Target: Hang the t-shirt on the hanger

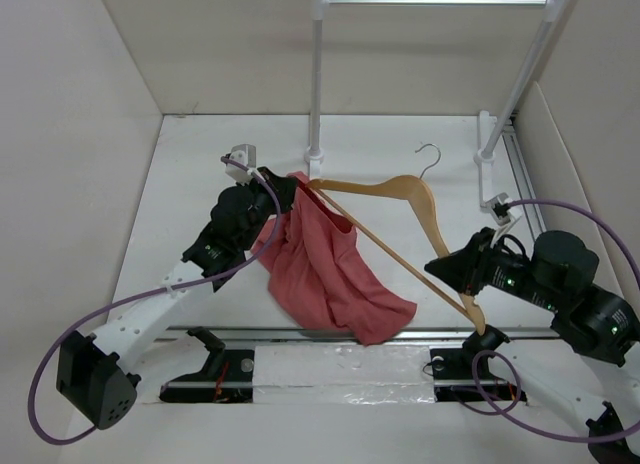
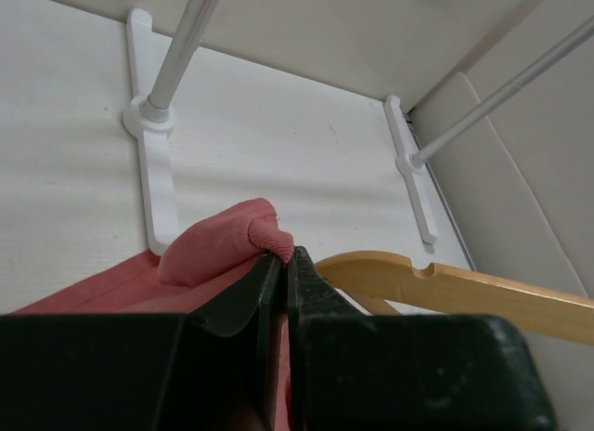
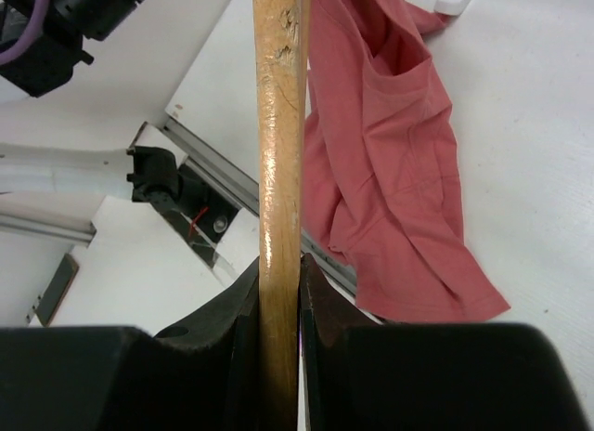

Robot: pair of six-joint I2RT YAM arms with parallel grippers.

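The red-pink t-shirt (image 1: 330, 274) hangs bunched from my left gripper (image 1: 283, 187), which is shut on a fold of its edge (image 2: 269, 234). Its lower part trails onto the table. The tan wooden hanger (image 1: 405, 189) is held off the table, wire hook (image 1: 430, 156) pointing to the back. My right gripper (image 1: 447, 271) is shut on the hanger's right arm (image 3: 278, 124). The hanger's left end (image 2: 371, 268) sits right beside the left gripper (image 2: 283, 256), against the shirt's top. Its thin lower bar crosses in front of the t-shirt (image 3: 390, 171).
A white rack (image 1: 316, 74) with a metal top bar (image 1: 430, 0) stands at the back, its flat feet (image 2: 153, 162) on the table. White walls close in both sides. A metal rail (image 1: 250, 332) runs along the near edge by the arm bases.
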